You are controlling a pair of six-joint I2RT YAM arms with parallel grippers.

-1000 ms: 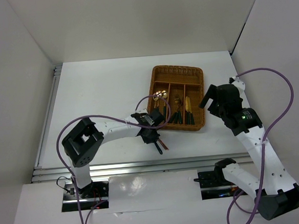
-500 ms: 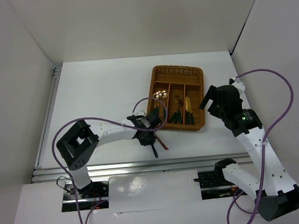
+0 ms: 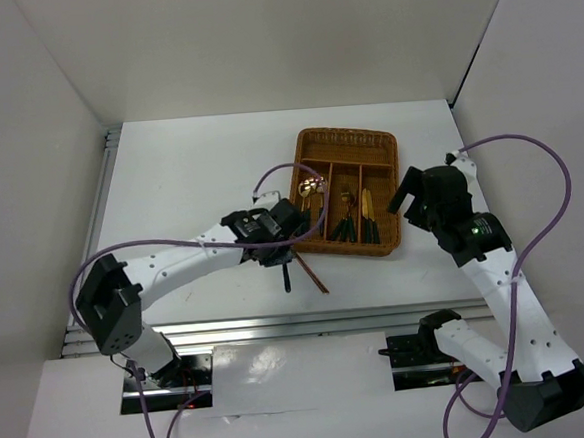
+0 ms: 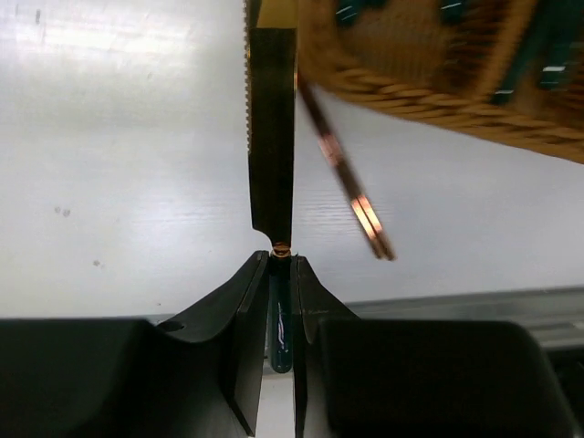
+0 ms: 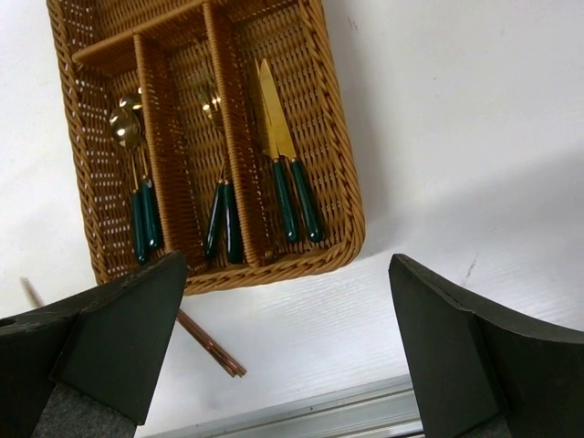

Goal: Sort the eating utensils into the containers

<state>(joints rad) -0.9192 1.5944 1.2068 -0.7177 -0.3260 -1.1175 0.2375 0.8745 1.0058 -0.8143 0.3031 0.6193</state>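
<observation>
Pointing away from the fingers [image 4: 239,306], the knife [image 4: 272,137] is pinched at its handle by the left gripper [image 4: 280,274], blade aimed past the tray [image 4: 411,87] edge just ahead-right (the right gripper [image 5: 287,338] is held spread).

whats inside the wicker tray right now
Spoons, forks and knives, one kind per long compartment of the wicker tray. The short far compartment looks empty. From above, the left arm covers its near-left corner.

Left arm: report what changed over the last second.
The left gripper, jaws shut on the knife, carried it left and slightly farther out; its elbow swung left. The chopsticks, wicker tray and open right gripper stayed put.
</observation>
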